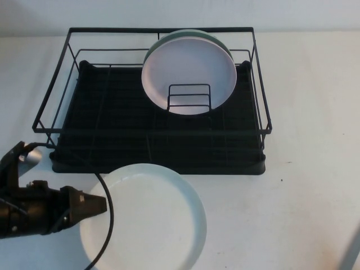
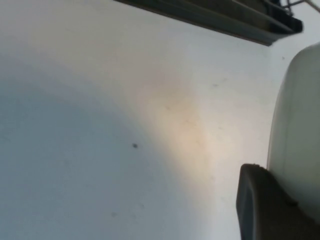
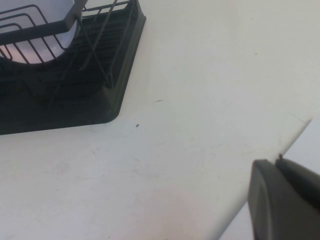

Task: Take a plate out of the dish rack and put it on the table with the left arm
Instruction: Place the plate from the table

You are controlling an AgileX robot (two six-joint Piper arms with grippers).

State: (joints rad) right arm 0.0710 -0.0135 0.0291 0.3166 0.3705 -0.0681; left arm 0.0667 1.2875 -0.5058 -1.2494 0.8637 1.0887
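Note:
The white plate [image 1: 152, 214] is held above the table [image 1: 304, 185] just in front of the dish rack [image 1: 157, 140]. My left gripper [image 1: 103, 205] reaches in from the left and is shut on the plate's left rim. In the left wrist view one dark finger [image 2: 265, 210] presses against the plate [image 2: 300, 125], and the other finger is hidden. My right gripper [image 3: 280, 165] is shut and empty, low over the table to the right of the rack [image 3: 75, 100].
A pale pink plate [image 1: 188, 70] stands upright in the rack's small wire holder [image 1: 189, 95], with a green plate [image 1: 219, 42] behind it. The left arm's black cable [image 1: 108, 225] arcs over the white plate. The rack's front edge [image 2: 225, 20] shows in the left wrist view.

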